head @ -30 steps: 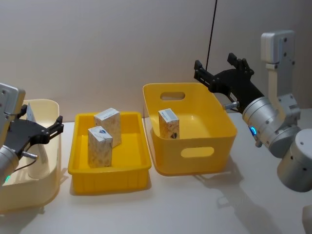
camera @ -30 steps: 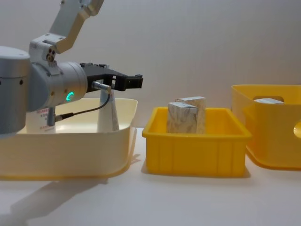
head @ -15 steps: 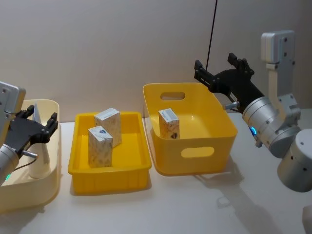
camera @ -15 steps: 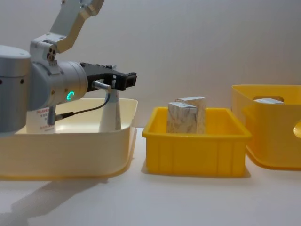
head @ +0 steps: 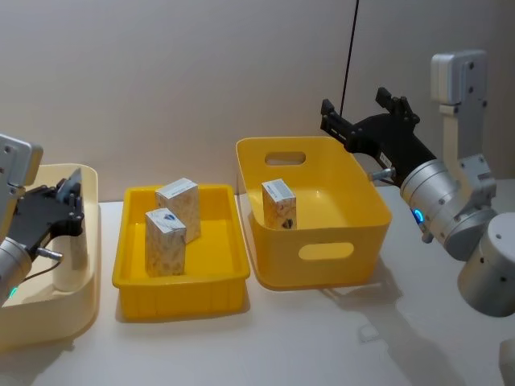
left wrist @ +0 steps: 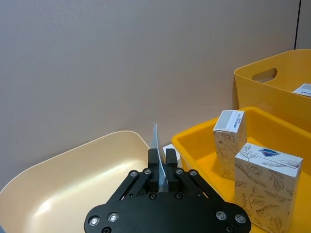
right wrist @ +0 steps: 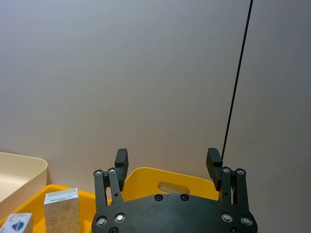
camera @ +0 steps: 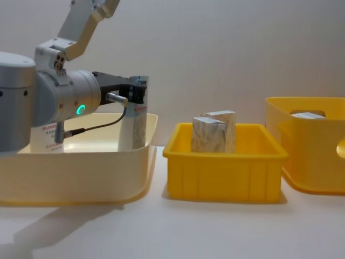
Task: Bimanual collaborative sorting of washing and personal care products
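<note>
Tube (camera: pixel 139 121): upright, white, pale-blue crimped top, red print; in left tray (camera: pixel 81 172).
Left gripper (left wrist: pixel 162 162): clamped on tube's top.
Right gripper (right wrist: pixel 167 162): spread wide, empty, above right bin (head: pixel 278 261).

Black left pincer (left wrist: pixel 163 159), black right pincer (right wrist: pixel 167 161), silver-grey joints (camera: pixel 62 105), seemingly teal lights (camera: pixel 80 110)

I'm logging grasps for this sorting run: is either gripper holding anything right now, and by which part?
The left gripper pinches a squeeze tube by its flat top end. The right gripper is open and empty.
</note>
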Available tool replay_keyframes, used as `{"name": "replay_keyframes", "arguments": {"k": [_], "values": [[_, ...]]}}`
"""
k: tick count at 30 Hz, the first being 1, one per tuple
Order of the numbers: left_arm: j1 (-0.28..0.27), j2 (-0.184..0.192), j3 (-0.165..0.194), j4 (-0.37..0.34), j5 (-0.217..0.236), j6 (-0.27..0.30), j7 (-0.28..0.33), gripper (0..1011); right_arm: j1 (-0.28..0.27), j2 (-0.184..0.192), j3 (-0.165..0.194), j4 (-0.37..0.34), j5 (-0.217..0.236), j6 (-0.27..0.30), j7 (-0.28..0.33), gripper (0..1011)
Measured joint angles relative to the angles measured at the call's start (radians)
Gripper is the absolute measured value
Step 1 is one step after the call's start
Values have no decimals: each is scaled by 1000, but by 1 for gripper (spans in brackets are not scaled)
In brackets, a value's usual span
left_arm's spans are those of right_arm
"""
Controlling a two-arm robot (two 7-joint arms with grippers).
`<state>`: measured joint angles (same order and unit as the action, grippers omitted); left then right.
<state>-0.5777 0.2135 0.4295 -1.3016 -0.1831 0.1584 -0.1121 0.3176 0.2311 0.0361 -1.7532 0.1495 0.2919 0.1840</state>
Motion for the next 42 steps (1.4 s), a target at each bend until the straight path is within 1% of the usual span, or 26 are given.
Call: {"name": "replay_keyframes", "arguments": {"k": [1,2,3,4,13,42], "values": [[0,0,0,0,0,0,0,115,0,0,0,0,0,0,0,1001],[0,0,0,0,0,0,0,115,0,0,0,0,0,0,0,1001],[0,0,0,0,0,0,0,80,0,0,0,0,0,0,0,1001],[0,0,0,0,0,0,0,67,0,0,0,0,0,0,0,1001],[-1,0,0,1,0,0,0,14,0,0,0,0,0,0,0,1001],[-1,0,0,1,0,0,0,14,0,0,0,0,0,0,0,1001]]}}
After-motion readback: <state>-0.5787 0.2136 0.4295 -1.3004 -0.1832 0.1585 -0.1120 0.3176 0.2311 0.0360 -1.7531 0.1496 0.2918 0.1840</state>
